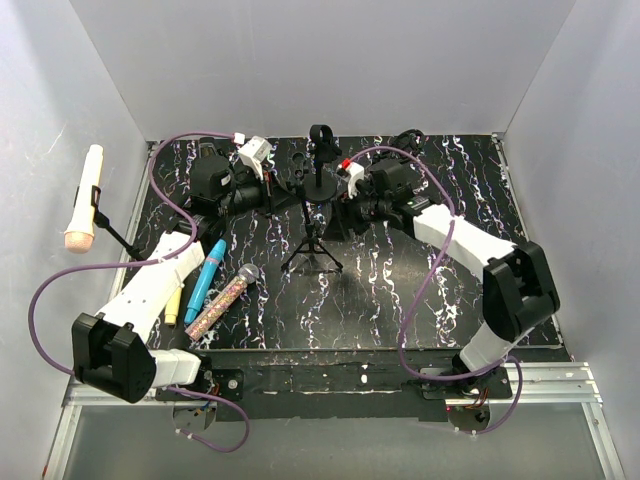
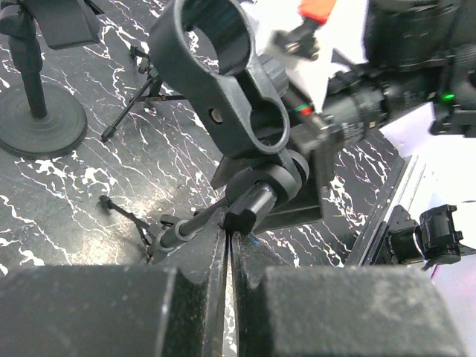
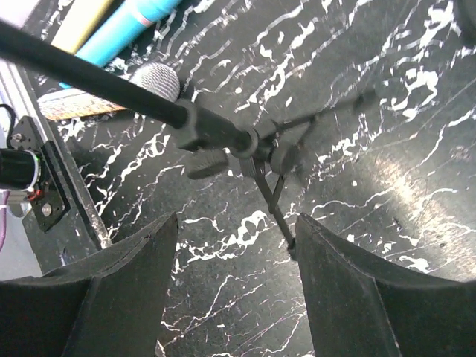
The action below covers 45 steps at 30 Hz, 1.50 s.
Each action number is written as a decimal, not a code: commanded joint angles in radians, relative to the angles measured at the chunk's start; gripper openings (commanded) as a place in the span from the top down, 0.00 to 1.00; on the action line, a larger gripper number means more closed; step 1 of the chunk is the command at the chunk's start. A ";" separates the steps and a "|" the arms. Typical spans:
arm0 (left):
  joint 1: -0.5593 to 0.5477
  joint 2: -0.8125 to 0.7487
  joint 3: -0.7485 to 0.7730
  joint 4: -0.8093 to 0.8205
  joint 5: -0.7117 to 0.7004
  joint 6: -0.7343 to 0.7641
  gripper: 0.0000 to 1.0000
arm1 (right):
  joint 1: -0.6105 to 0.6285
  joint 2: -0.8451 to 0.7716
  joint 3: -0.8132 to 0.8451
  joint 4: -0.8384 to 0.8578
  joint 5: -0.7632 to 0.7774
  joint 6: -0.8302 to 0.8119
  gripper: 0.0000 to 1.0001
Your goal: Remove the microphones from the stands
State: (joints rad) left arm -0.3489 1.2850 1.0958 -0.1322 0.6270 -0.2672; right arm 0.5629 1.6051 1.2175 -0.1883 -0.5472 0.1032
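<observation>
The clip (image 2: 245, 111) on the tripod stand (image 1: 312, 250) in front of you is empty, so if that is the stand meant, the removal looks done. A glitter microphone (image 1: 222, 300), a blue microphone (image 1: 205, 280) and a yellow one (image 1: 174, 303) lie on the desk (image 1: 360, 300) beside your left arm, well apart from both grippers. A cream microphone (image 1: 85, 195) sits clipped in a side stand (image 1: 118, 235) at the far left. If that is your target, everything is left to do.

Your left gripper (image 2: 229, 256) is pressed together just under the clip's joint; you cannot tell whether it pinches the pole or only touches it. Your right gripper (image 3: 234, 223) is spread wide over the tripod's hub, gripping nothing.

The round-base stand (image 1: 318, 190) has its holder cut off in the left wrist view, but from above you can see that it holds nothing.
</observation>
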 commanded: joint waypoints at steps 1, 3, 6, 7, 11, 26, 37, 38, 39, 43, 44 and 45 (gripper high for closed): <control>0.004 -0.032 0.047 0.020 0.013 0.017 1.00 | 0.002 0.038 0.036 0.047 0.009 0.055 0.29; 0.004 -0.038 0.047 0.014 0.013 0.020 1.00 | 0.000 0.029 0.027 0.058 -0.017 0.070 0.29; 0.004 -0.044 0.041 0.006 0.013 0.023 1.00 | 0.002 0.006 0.005 0.095 -0.075 0.099 0.29; 0.004 -0.044 0.041 0.005 0.013 0.025 1.00 | 0.000 0.004 0.005 0.105 -0.088 0.116 0.29; 0.004 -0.044 0.035 0.006 0.016 0.023 1.00 | 0.000 0.025 0.034 0.127 -0.080 0.144 0.29; 0.004 -0.076 0.001 -0.055 0.023 0.157 0.36 | -0.011 -0.032 -0.036 -0.025 -0.060 -0.100 0.31; -0.073 0.111 -0.024 0.089 -0.118 0.214 0.15 | -0.029 -0.473 -0.171 -0.335 0.052 -0.304 0.27; -0.073 0.129 -0.016 0.098 -0.134 0.209 0.15 | -0.029 -0.500 -0.177 -0.353 0.062 -0.306 0.27; -0.073 0.152 -0.011 0.106 -0.145 0.206 0.16 | -0.031 -0.525 -0.185 -0.362 0.073 -0.307 0.26; -0.073 0.220 0.009 0.118 -0.133 0.178 0.26 | -0.044 -0.623 -0.249 -0.353 0.108 -0.312 0.26; -0.073 0.230 0.013 0.121 -0.130 0.172 0.31 | -0.053 -0.640 -0.266 -0.353 0.107 -0.312 0.26; -0.073 0.238 0.019 0.118 -0.128 0.169 0.36 | -0.067 -0.652 -0.272 -0.355 0.105 -0.310 0.26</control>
State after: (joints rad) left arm -0.4244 1.5173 1.0603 -0.0555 0.5194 -0.0868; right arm 0.5266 1.0100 0.9867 -0.5064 -0.4755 -0.1871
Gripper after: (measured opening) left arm 0.715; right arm 0.741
